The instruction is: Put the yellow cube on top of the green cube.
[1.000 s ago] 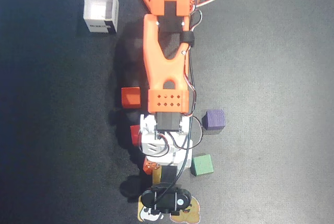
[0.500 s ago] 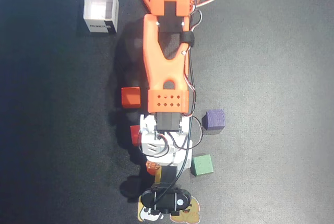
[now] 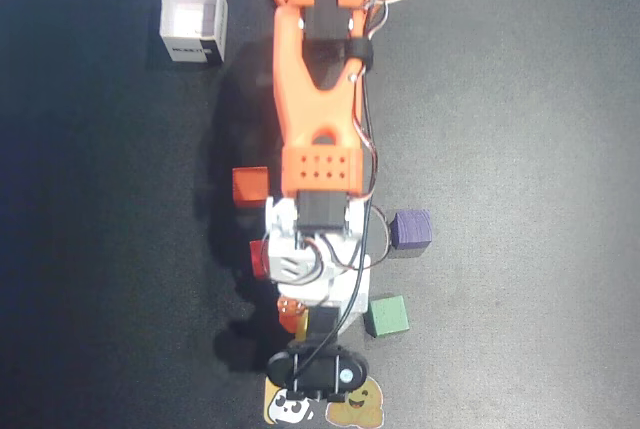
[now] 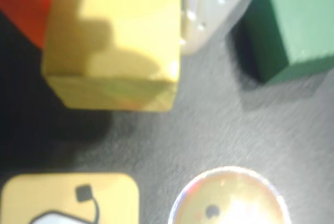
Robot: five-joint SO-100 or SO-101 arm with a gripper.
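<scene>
- Overhead view: the orange arm (image 3: pixel 318 89) reached from 12 o'clock toward 6 o'clock across the dark mat (image 3: pixel 520 99); its wrist and camera housing hid the gripper (image 3: pixel 296 321) almost wholly, only an orange finger showing at about 6 o'clock of the wrist.
- Wrist view: the yellow cube (image 4: pixel 117 41) filled the upper left, between an orange finger (image 4: pixel 26 2) at 9 o'clock and a pale grey finger (image 4: pixel 209 4) at 3 o'clock; both fingers appeared to lie against its sides, so the gripper was judged closed on the cube, though the contact itself was blurred.
- Whether the yellow cube rested on the mat or was slightly raised could not be told; the shadow beneath it suggested it was at or close to the surface.
- The green cube (image 3: pixel 386 315) stood alone on the mat, its top bare; in the wrist view it lay at 2 o'clock, near the yellow cube but apart from it.
- Other items: a purple cube (image 3: pixel 411 229); an orange cube (image 3: pixel 250 186); a red cube (image 3: pixel 260 257); a white box (image 3: pixel 193 19) at 11 o'clock; 2 cartoon stickers (image 3: pixel 325 407) at 6 o'clock.
- Progress, as judged: the grasp seemed done; lifting, carrying over the green cube and releasing on top were left.
</scene>
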